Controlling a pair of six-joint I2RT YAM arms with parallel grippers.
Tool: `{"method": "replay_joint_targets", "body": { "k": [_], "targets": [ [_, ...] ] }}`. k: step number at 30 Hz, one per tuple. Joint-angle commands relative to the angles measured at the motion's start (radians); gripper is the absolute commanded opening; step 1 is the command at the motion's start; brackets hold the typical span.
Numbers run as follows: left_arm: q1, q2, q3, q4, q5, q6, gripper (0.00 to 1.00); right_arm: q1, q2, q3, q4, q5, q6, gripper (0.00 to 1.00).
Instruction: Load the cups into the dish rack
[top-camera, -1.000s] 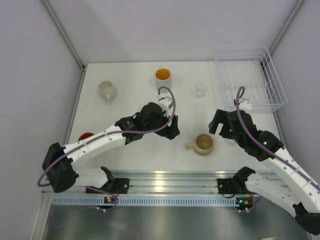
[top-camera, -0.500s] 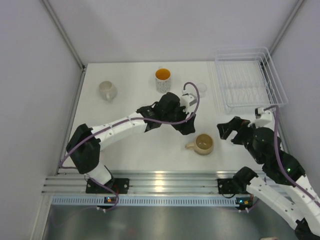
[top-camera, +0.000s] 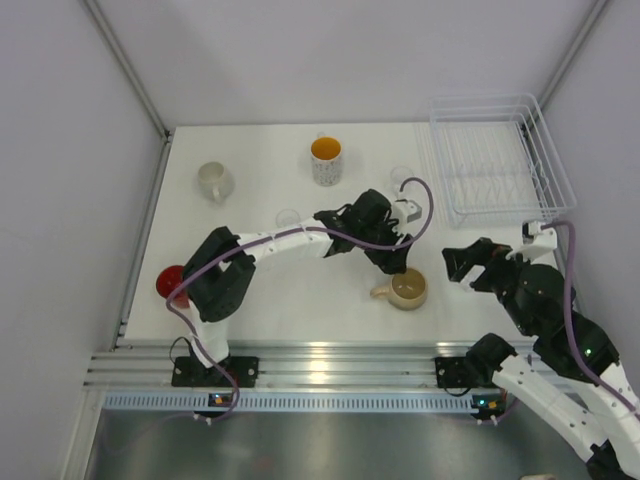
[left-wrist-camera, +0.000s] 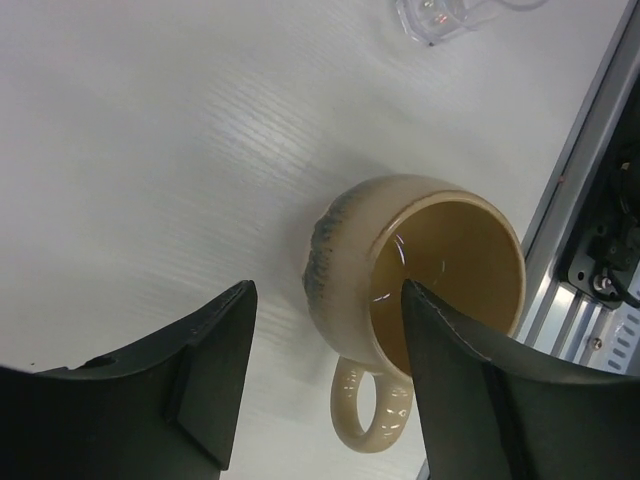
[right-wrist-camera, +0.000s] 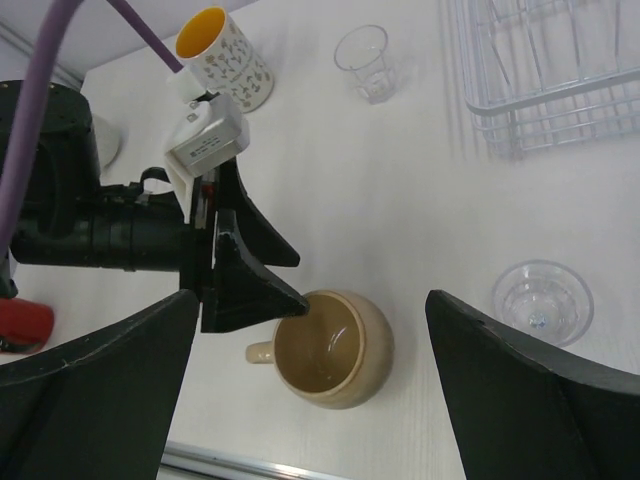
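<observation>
A: Beige mug (right-wrist-camera: 330, 347) upright on the desk (right-wrist-camera: 400, 200), and the right claw (right-wrist-camera: 312, 293) is spread wide above it!

B: The left claw (right-wrist-camera: 300, 282) has its black tips right at the mug's rim.

A: Speckled mug (right-wrist-camera: 222, 60) and a tumbler (right-wrist-camera: 362, 60) sit far back, with the dish rack (right-wrist-camera: 540, 90) at top right.

B: A second tumbler (right-wrist-camera: 543, 300) stands just below the rack.

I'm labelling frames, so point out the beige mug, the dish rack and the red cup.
beige mug (top-camera: 408, 287), top view, inside bottom.
dish rack (top-camera: 545, 150), top view, right wall.
red cup (top-camera: 171, 281), top view, visible top.
</observation>
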Motion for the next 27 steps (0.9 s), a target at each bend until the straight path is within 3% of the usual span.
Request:
{"method": "replay_joint_targets", "body": {
  "k": [1, 9, 12, 16, 17, 19, 20, 22, 27],
  "targets": [
    [-0.013, 0.036, 0.055, 0.015, -0.023, 0.043, 0.65, -0.007, -0.029, 0.034, -0.002, 0.031, -0.019, 0.97],
    [-0.03, 0.082, 0.061, 0.015, -0.025, 0.047, 0.62, -0.007, -0.037, 0.01, -0.018, 0.028, -0.003, 0.97],
    [-0.038, 0.102, 0.066, 0.013, -0.028, 0.038, 0.56, -0.007, -0.043, 0.001, -0.024, 0.028, 0.006, 0.97],
    [-0.044, 0.114, 0.072, 0.015, -0.027, 0.024, 0.42, -0.007, -0.049, -0.016, -0.014, 0.023, 0.03, 0.97],
    [-0.045, 0.113, 0.07, 0.013, -0.024, 0.018, 0.32, -0.009, -0.049, -0.019, -0.012, 0.019, 0.04, 0.97],
    [-0.047, 0.114, 0.063, 0.015, -0.017, 0.012, 0.23, -0.007, -0.046, -0.035, -0.002, -0.003, 0.049, 0.97],
    [-0.047, 0.114, 0.061, 0.013, -0.014, 0.003, 0.12, -0.007, -0.046, -0.041, 0.011, -0.015, 0.052, 0.97],
    [-0.047, 0.108, 0.057, 0.013, -0.002, -0.005, 0.03, -0.007, -0.043, -0.056, 0.023, -0.045, 0.052, 0.97],
    [-0.024, 0.05, 0.017, 0.07, 0.059, -0.086, 0.0, -0.007, -0.07, -0.113, 0.127, -0.141, 0.038, 0.97]
  ]
}}
